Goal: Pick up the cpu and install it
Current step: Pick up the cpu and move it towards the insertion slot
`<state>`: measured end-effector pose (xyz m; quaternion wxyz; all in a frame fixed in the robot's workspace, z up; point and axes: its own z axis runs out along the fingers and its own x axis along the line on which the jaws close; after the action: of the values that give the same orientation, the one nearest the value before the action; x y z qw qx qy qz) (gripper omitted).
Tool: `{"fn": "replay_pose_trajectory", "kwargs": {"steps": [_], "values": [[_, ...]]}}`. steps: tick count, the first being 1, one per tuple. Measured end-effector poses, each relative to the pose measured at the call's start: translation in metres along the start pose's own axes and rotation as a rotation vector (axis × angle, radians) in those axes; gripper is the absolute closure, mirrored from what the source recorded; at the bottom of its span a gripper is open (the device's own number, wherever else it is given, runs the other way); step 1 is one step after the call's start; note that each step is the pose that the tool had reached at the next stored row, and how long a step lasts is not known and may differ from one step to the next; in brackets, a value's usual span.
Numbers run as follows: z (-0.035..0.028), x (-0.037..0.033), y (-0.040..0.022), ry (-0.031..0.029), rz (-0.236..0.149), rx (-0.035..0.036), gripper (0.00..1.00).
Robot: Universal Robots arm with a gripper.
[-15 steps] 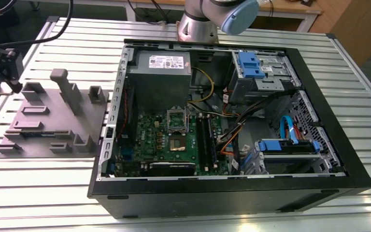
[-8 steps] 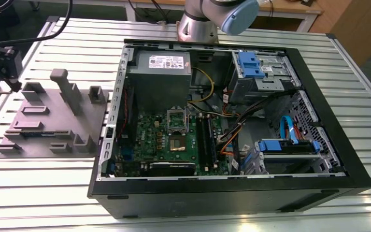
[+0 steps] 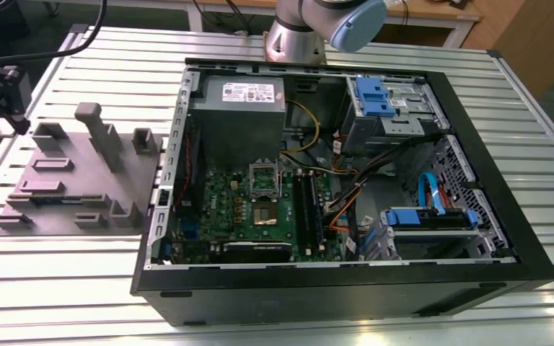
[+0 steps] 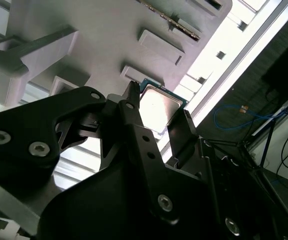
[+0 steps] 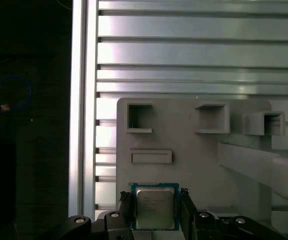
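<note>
The cpu (image 5: 154, 206) is a small square chip with a silvery top and a thin green rim. It sits between my gripper's (image 5: 154, 196) two black fingers (image 5: 125, 200), which close against its opposite edges. In the second wrist view the cpu (image 4: 158, 106) shows in the gripper (image 4: 158, 107) the same way, above the grey fixture plate (image 4: 104, 40). In the exterior view the gripper (image 3: 3, 119) hangs at the far left, over the left side of the fixture plate (image 3: 75, 191). The green board's metal-framed socket (image 3: 262, 180) lies inside the open computer case (image 3: 354, 288).
The fixture plate carries raised blocks and an upright post (image 3: 99, 133). Below me is the slatted metal table (image 3: 84, 65), and its edge is close to the gripper. Inside the case are a grey power supply (image 3: 239, 115), blue drive brackets (image 3: 378, 97) and loose cables (image 3: 354, 194).
</note>
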<state>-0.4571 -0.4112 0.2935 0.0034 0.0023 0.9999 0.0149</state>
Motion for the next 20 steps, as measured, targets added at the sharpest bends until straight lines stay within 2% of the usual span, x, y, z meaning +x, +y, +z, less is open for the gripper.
{"fn": "replay_pose_trajectory", "kwargs": {"steps": [20], "values": [[-0.0078,-0.0001,0.0008,0.0,0.0,0.0,0.53]]}}
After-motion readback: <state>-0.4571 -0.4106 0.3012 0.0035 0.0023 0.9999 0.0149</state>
